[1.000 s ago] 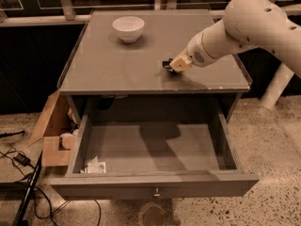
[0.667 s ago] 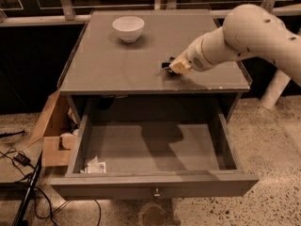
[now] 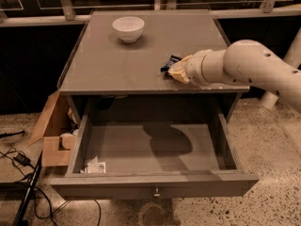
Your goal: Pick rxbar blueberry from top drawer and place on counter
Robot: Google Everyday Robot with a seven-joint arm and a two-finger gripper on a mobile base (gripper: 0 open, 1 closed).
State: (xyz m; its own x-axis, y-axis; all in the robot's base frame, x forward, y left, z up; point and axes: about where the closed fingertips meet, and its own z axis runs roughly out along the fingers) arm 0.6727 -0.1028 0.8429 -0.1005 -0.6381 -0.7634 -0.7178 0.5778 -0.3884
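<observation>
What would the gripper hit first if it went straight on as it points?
Likely the rxbar blueberry, right at the tip of the gripper, over the counter; past it comes the counter top.

We reach in from the right of the table [image 3: 117,65] with our one arm [image 3: 265,72], a thick cream tube that enters at the right edge of the view and runs leftward, sloping up at first, then nearly level toward its end. Its rounded last section lies level above the table's front right corner. The wrist [image 3: 207,68], a narrower cylinder, sits over the table top just behind the front edge, right of centre. Our tool [image 3: 175,69] points left from the wrist, low over the table near that front edge. Its yellowish tip is close to the surface; whether it touches the table we cannot tell.
</observation>
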